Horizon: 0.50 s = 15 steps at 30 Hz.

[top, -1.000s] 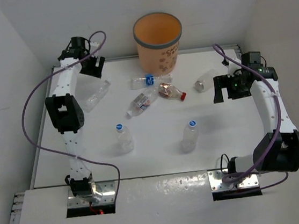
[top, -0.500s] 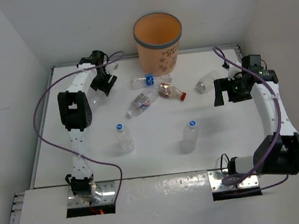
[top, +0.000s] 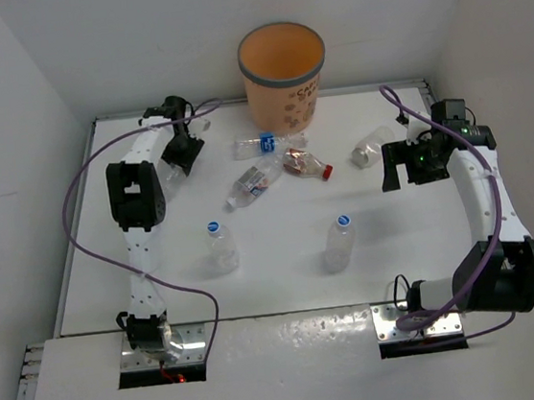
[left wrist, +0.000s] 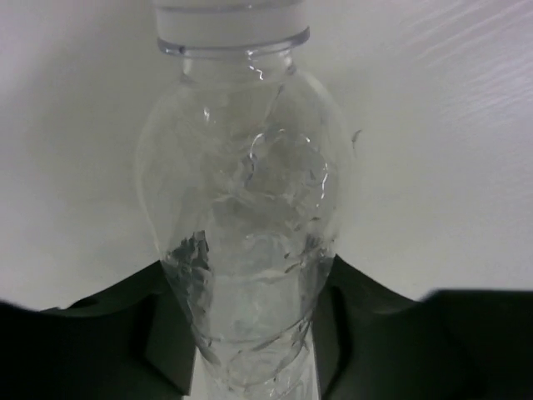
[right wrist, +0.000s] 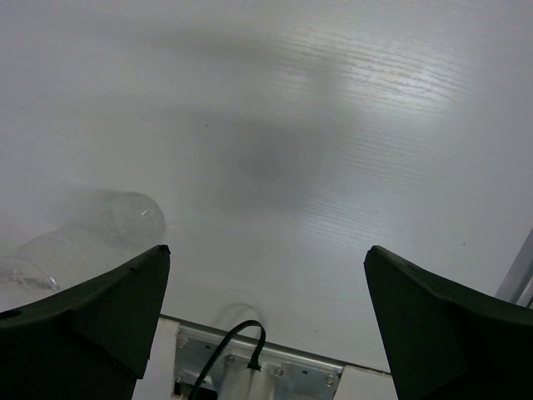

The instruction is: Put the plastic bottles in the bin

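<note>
My left gripper (top: pixel 182 152) is down at the back left of the table, shut on a clear plastic bottle (top: pixel 168 176). In the left wrist view that bottle (left wrist: pixel 250 192) fills the frame, cap pointing away, its body squeezed between both dark fingers (left wrist: pixel 125 333). My right gripper (top: pixel 401 163) hovers open at the right, just beside a lying clear bottle (top: pixel 367 147); the right wrist view shows an upright bottle (right wrist: pixel 92 237) left of the wide-apart jaws of the gripper (right wrist: pixel 266 287). The orange-tan bin (top: pixel 284 97) stands at the back centre.
Three bottles lie in front of the bin: one with a blue label (top: pixel 265 143), one clear (top: pixel 253 182), one with a red cap (top: pixel 306 163). Two blue-capped bottles stand upright nearer the arms (top: pixel 220 246) (top: pixel 339 242). White walls close in the table.
My left arm swung in from the back-left corner, came down over the clear bottle and closed its jaws on it. The right arm has barely moved.
</note>
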{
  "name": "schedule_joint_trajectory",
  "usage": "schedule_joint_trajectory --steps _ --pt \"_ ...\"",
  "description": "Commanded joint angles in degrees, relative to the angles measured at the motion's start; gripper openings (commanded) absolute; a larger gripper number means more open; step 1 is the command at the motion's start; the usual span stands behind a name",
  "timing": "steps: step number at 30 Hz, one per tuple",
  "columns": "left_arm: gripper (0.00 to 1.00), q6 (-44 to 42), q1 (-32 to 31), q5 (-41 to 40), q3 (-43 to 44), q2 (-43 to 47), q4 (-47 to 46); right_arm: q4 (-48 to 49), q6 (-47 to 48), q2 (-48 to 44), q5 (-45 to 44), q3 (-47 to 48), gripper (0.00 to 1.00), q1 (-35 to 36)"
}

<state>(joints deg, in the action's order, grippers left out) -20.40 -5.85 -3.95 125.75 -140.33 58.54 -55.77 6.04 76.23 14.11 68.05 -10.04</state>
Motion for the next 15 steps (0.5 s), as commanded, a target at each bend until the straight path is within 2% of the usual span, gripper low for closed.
schedule_joint_trajectory --steps 1,2,5,6,7,8,9,11,12,15 --pt "0.39 1.41 0.31 6.82 2.74 7.42 -2.02 0.66 0.72 -0.99 1.01 0.5 0.98 -0.24" --pt "0.32 3.51 0.83 13.02 2.74 9.88 -5.25 0.57 0.81 -0.99 1.1 0.59 0.97 -0.24" --pt "0.27 9.74 1.97 22.63 -0.66 20.86 -13.34 0.66 0.72 -0.82 1.36 0.68 0.97 -0.33" --pt "0.26 11.6 1.98 28.58 -2.43 23.67 -21.63 0.66 0.81 -0.73 1.71 0.59 0.97 -0.33" --pt "0.26 13.62 1.98 31.25 -4.53 26.4 -26.76 0.75 0.64 -0.73 1.54 0.68 0.97 -0.33" --pt "0.19 18.33 1.98 34.24 -10.99 31.82 -33.08 0.66 0.64 -0.73 1.71 0.85 0.97 -0.33" --pt "0.17 20.82 2.5 40.44 -15.23 34.66 -48.63 0.66 0.64 -0.64 1.8 0.94 0.97 -0.41" --pt "0.12 28.54 1.9 41.65 -26.54 39.67 -66.54 0.4 0.81 -0.47 1.89 1.21 0.97 -0.24" --pt "0.11 33.01 0.41 40.61 -27.92 42.05 -78.29 0.31 0.9 -0.55 1.89 1.38 0.97 -0.24" --pt "0.1 35.24 -3.71 38.49 -23.39 39.19 -84.71 0.66 1.34 -0.9 1.62 1.3 0.97 -0.42"
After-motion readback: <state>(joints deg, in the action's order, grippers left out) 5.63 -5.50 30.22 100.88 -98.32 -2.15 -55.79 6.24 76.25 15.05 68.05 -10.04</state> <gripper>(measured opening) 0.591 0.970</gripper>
